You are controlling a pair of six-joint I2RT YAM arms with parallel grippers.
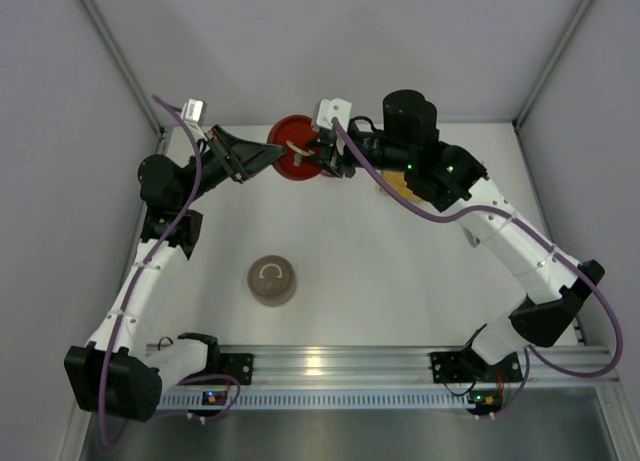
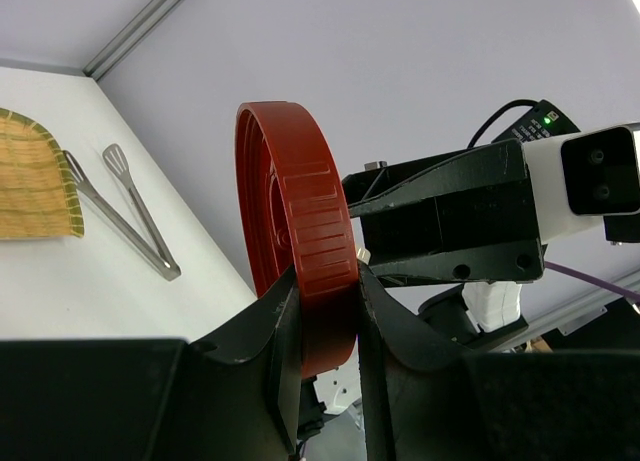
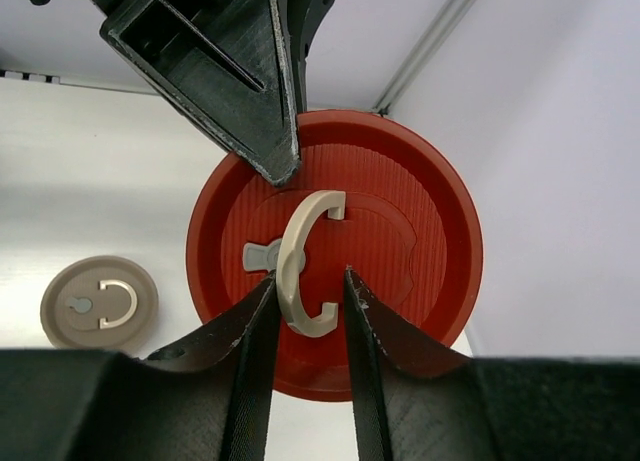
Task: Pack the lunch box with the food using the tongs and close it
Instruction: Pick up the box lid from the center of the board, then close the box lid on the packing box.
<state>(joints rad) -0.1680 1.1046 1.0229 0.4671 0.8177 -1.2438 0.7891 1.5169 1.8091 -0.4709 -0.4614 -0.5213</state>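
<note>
A round red lid (image 1: pixel 288 141) with a ribbed rim and ribbed top is held up in the air between the two grippers, just left of centre. Its C-shaped beige handle (image 3: pixel 288 266) is swung out from the face. A beige lid (image 1: pixel 270 279) lies flat well nearer, towards the table's front edge and left of centre, with its own ring handle folded down. The silver tongs (image 2: pixel 160 259) lie flat on the white tabletop just beside the yellow woven tray (image 2: pixel 30 181), arms spread, with the slotted tips at one end and the joint at the other.
</note>
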